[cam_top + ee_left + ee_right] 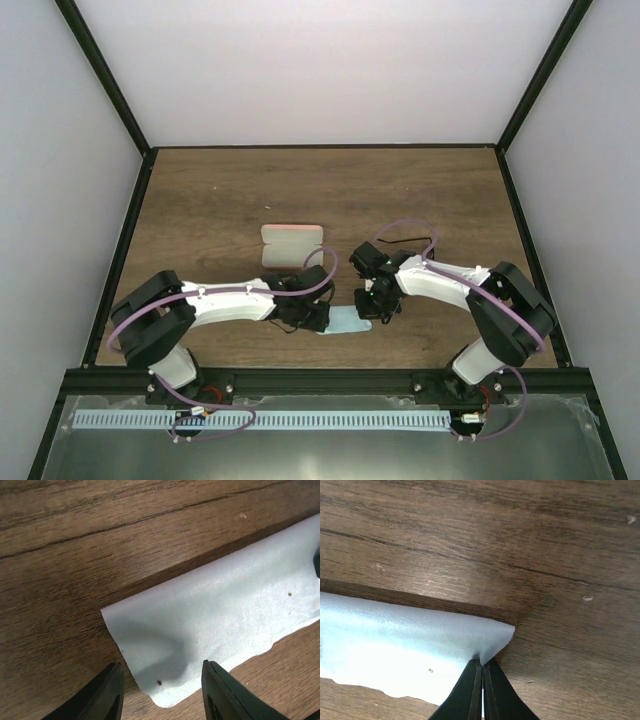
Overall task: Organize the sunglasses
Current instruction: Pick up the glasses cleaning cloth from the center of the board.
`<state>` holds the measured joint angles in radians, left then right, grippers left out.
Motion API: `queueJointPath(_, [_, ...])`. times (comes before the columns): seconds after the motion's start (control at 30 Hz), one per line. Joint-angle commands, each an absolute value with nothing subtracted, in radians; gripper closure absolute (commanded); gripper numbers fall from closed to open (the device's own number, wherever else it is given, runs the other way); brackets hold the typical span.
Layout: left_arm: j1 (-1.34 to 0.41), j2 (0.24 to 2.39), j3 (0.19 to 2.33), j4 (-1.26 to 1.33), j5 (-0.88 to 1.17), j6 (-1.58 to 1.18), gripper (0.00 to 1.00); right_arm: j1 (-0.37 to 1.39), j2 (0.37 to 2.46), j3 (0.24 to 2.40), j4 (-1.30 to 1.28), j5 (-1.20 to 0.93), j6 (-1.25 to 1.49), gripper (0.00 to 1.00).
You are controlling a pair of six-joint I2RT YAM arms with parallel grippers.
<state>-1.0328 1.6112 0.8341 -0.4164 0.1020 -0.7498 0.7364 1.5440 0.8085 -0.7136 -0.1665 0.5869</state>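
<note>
1 cloth [225, 615] | r tool [482, 663] pinches corner | l tool [162, 666] spread over edge

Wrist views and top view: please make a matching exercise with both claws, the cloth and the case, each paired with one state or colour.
Things:
1. left claw
2. right claw
3. cloth
4. case

States or colours:
a. salmon pink
b. shut on a corner of the cloth
c. light blue
d. open, over an edge of the cloth

Pairs: 1-d, 2-b, 3-c, 4-a

On wooden table [520, 540] — right pincer [482, 667] clamped tight onto pale blue cloth [395, 650].
</note>
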Motion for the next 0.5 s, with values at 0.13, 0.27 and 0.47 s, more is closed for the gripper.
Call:
queueJointPath(0.13, [-1.034, 1.663, 0.821, -0.419, 0.122, -0.757, 0.69, 0.747, 1.554, 0.805, -0.715, -0.166, 0.584, 0.99])
queueJointPath(0.27, [-1.033, 1.681, 0.830, -0.430, 0.124, -0.755, 0.77, 0.746, 1.558, 0.808, -0.713, -0.169, 0.582, 0.99])
queueJointPath(0.47, [-1.032, 1.680, 0.827, -0.438, 0.111, -0.757, 0.86, 0.747, 1.559, 0.808, -0.713, -0.169, 0.581, 0.99])
